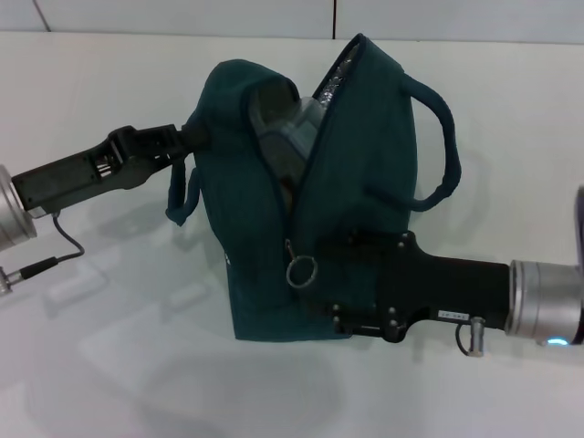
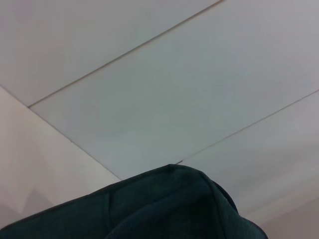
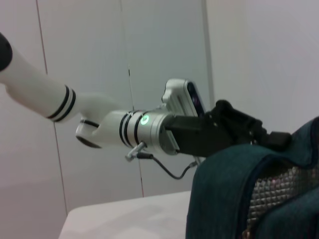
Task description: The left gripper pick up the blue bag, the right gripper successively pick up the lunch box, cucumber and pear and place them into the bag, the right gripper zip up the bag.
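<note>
Fingers of the black two-fingered left gripper (image 1: pixel 190 137), left of centre in the head view: tips hidden at the fabric edge, apparently clamped on it. Black right gripper (image 1: pixel 315 274), lower centre: fingers hidden against the bag front near the metal ring pull (image 1: pixel 301 270); state cannot be told. Dark teal fabric lunch bag (image 1: pixel 265 246), frame centre, on white table (image 1: pixel 109 365): mouth gaping, silver lining and greyish contents visible. Judgement: loading seemingly done; zipping remains, barely begun.
</note>
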`<state>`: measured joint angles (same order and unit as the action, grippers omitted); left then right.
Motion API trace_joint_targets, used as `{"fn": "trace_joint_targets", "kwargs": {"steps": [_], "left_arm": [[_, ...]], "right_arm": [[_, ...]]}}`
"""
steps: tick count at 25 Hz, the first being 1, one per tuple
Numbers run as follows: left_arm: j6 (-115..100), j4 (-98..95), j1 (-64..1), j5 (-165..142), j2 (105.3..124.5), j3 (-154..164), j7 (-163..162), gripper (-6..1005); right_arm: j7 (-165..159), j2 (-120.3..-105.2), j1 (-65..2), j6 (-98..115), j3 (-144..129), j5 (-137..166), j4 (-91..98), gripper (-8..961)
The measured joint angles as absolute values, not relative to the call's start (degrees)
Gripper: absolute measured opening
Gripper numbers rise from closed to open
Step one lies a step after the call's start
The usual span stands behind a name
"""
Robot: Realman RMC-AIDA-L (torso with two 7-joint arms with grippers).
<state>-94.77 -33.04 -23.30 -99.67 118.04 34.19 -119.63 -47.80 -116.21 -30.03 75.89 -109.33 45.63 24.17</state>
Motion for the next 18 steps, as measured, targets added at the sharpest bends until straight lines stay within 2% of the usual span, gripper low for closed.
{"fn": "trace_joint_targets", "kwargs": {"steps": [18], "left_arm": [[-94.8, -33.0, -23.47, -99.59, 118.25, 34.46, -119.09, 80]], "right_arm": [[-50.1, -116.2, -32.56, 71.79, -112.01, 44.34, 24.39, 626]]}}
